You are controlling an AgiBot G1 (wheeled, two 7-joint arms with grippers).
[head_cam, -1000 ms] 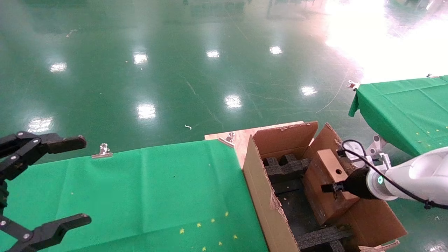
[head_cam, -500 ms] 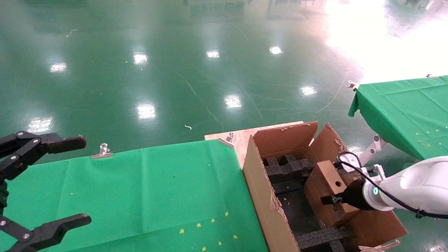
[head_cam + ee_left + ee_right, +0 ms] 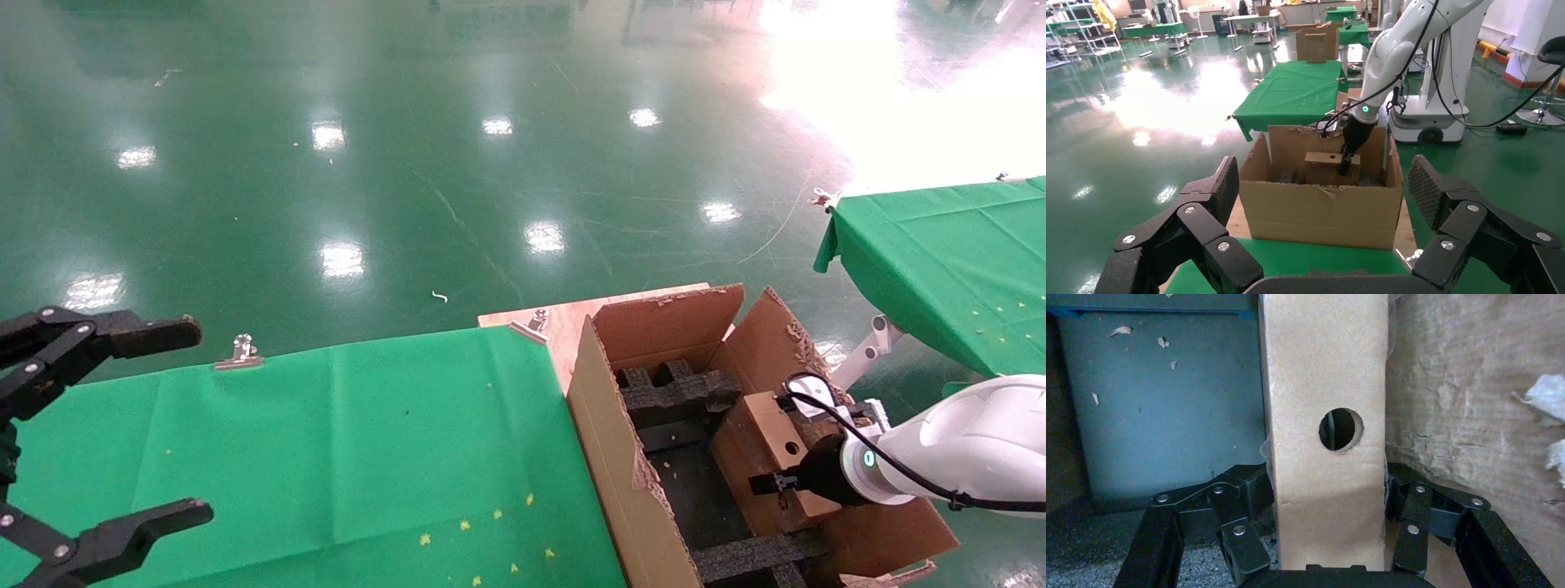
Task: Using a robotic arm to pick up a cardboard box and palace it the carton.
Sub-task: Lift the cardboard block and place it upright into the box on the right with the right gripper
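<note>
the right gripper (image 3: 1327, 496), a black multi-link one, has its fingers (image 3: 1242, 505) clamped on the two opposite sides of the small oblong brown cardboard box with a round punched hole (image 3: 1324, 425); the hole faces the wrist camera. in the head view the white glossy right arm with the glowing teal wrist ring (image 3: 948, 453) reaches in from the right, its wrist pointing steeply down, with a black cable looping over it. the small box (image 3: 768, 457) is held tilted inside the large brown corrugated carton with ragged flaps (image 3: 609, 441), against the carton's right wall and above the black foam inserts (image 3: 674, 388) on its floor. seen from the left wrist, the box (image 3: 1327, 166) pokes above the carton's rim (image 3: 1321, 211).

the left gripper (image 3: 90, 441), all black, hangs at the left edge above the green cloth-covered tabletop (image 3: 343, 449), well apart from the carton, its fingers (image 3: 1211, 202) spread wide and holding nothing.
</note>
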